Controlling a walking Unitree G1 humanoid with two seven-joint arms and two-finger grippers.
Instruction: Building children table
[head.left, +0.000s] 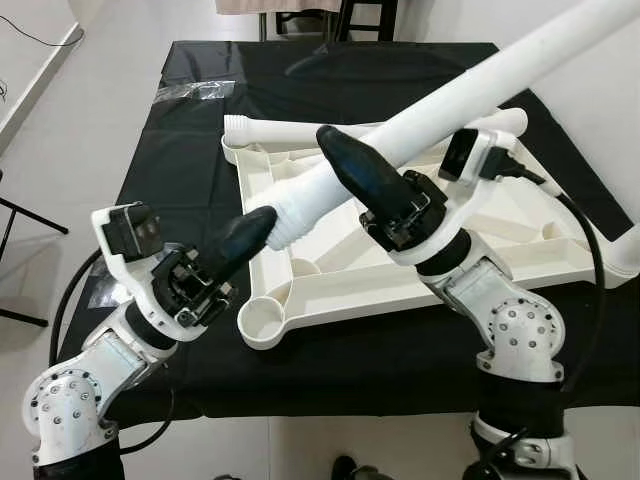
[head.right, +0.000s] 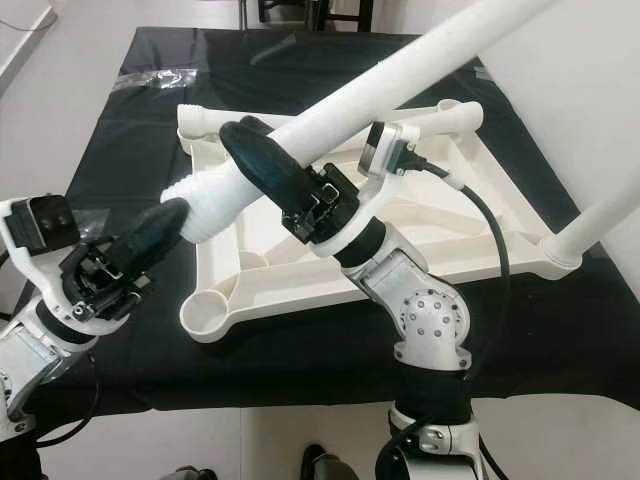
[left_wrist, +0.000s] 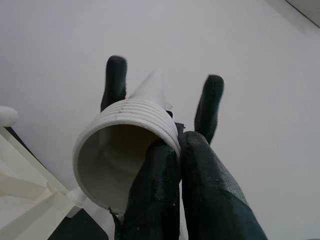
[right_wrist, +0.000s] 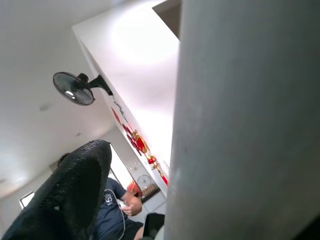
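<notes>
A long white table leg (head.left: 480, 85) slants up to the right over the upturned white tabletop (head.left: 330, 270). My right gripper (head.left: 335, 150) is shut around the leg just above its ribbed threaded end (head.left: 290, 215); one of its fingers (right_wrist: 70, 200) shows beside the leg (right_wrist: 245, 125). My left gripper (head.left: 258, 222) is shut with its fingertips (left_wrist: 165, 165) pinching the rim of the hollow threaded end (left_wrist: 125, 145). That end hangs above the tabletop, a little up from the round corner socket (head.left: 262, 322). Another leg (head.right: 600, 220) stands fitted at the right corner.
The tabletop lies on a low table under a black cloth (head.left: 180, 160). A white tube (head.left: 300, 128) runs along the tabletop's far edge. Clear plastic wrap (head.left: 195, 90) lies at the back left. Chair legs (head.left: 360, 20) stand behind. A seated person (right_wrist: 117, 210) appears far off.
</notes>
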